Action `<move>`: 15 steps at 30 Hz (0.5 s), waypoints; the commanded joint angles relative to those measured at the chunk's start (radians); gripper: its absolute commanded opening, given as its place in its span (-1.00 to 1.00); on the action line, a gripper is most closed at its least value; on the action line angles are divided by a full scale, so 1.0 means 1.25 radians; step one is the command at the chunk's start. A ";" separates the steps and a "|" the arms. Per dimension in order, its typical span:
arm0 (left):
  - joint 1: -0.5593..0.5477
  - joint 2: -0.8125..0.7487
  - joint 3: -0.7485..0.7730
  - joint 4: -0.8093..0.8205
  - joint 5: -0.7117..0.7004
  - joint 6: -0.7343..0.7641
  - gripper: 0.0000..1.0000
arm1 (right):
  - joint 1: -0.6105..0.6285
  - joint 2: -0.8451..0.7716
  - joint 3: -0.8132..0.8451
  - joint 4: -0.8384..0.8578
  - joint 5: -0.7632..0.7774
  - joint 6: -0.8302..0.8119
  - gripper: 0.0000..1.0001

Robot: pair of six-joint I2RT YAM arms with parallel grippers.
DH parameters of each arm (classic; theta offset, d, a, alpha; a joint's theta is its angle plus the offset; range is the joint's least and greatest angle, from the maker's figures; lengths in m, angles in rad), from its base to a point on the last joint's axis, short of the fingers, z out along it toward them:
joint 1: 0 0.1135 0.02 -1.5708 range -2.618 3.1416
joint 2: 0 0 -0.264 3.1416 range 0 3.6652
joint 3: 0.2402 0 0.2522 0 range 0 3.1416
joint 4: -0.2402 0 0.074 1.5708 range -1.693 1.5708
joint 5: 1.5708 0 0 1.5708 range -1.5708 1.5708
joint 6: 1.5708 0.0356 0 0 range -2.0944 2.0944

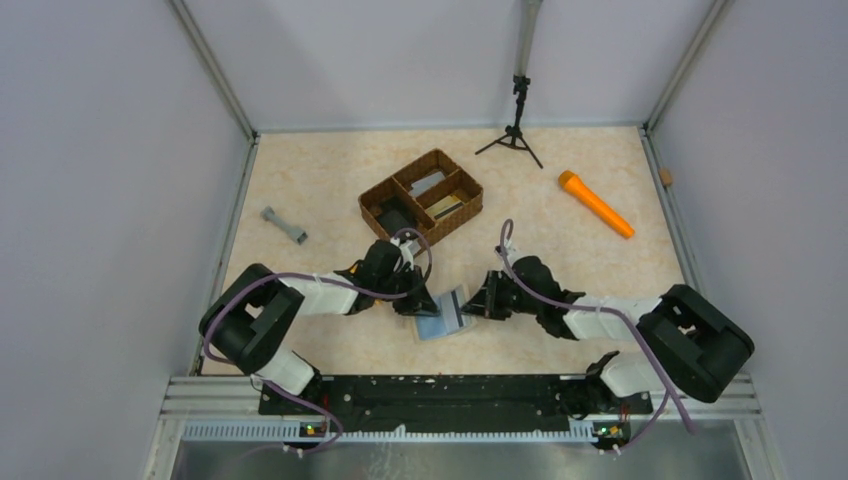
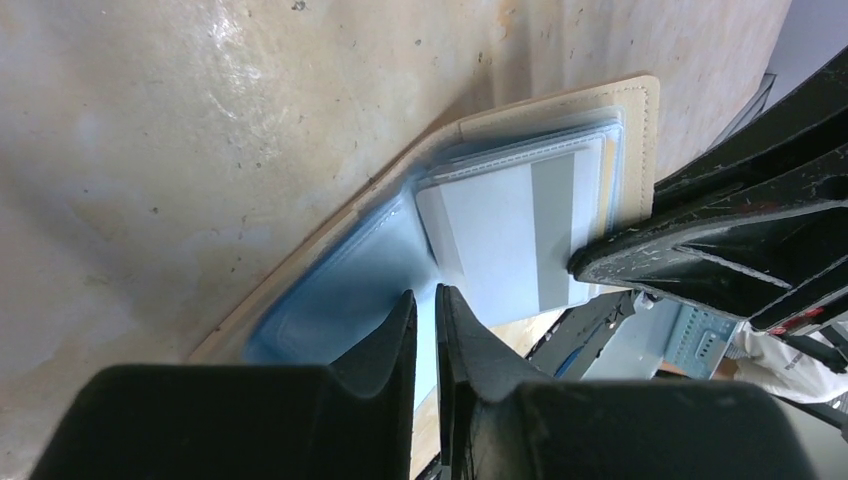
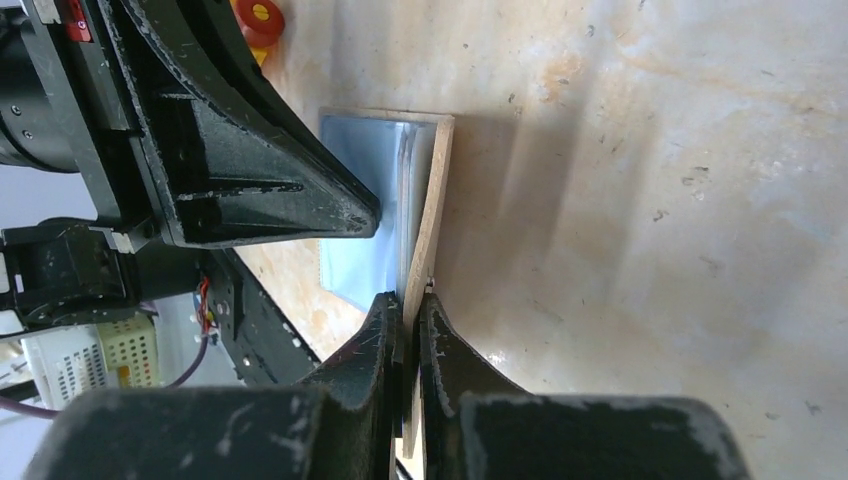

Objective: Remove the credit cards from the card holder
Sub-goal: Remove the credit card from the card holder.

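Right tool (image 3: 410, 300) on open card holder (image 3: 365, 165), long axis toward left tool (image 2: 427, 297)

Bright, even overhead light on the pale marbled worktop (image 1: 320, 180), shadows soft and short. Wrist views show white glare on the surface; the black left tool (image 2: 426, 300) and cream-and-blue folding card holder (image 2: 340, 290) look sharp
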 commanded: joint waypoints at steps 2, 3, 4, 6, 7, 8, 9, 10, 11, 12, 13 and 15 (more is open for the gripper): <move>-0.003 0.032 -0.006 -0.013 -0.013 0.021 -0.69 | 0.009 0.055 0.012 0.027 -0.031 -0.026 -1.00; -0.003 0.034 -0.006 -0.012 -0.015 0.021 -0.70 | 0.010 0.061 0.014 0.031 -0.035 -0.026 -1.00; -0.002 0.036 -0.008 -0.011 -0.015 0.022 -0.70 | 0.010 0.067 0.015 0.034 -0.040 -0.027 -1.00; -0.003 0.037 -0.009 -0.012 -0.018 0.023 -0.70 | 0.010 0.072 0.017 0.036 -0.048 -0.026 -0.64; -0.003 0.037 -0.009 -0.014 -0.019 0.025 -0.71 | 0.010 0.070 0.014 0.045 -0.051 -0.024 -0.51; -0.003 0.037 -0.008 -0.018 -0.020 0.026 -0.72 | 0.010 0.064 0.010 0.053 -0.055 -0.020 -0.47; -0.002 0.036 -0.009 -0.020 -0.023 0.027 -0.72 | 0.010 0.060 0.007 0.061 -0.055 -0.015 -0.46; -0.003 0.036 -0.008 -0.024 -0.025 0.029 -0.73 | 0.010 0.056 0.005 0.067 -0.057 -0.011 -0.46; -0.002 0.036 -0.008 -0.029 -0.028 0.031 -0.73 | 0.010 0.056 0.005 0.071 -0.062 -0.011 -0.47; -0.002 0.035 -0.007 -0.032 -0.031 0.033 -0.74 | 0.010 0.060 0.006 0.079 -0.069 -0.009 -0.49; -0.002 0.035 -0.008 -0.033 -0.033 0.033 -0.74 | 0.010 0.067 0.005 0.089 -0.077 -0.006 -0.57; -0.002 0.037 -0.010 -0.030 -0.032 0.034 -0.74 | 0.010 0.090 0.010 0.108 -0.095 -0.001 -0.64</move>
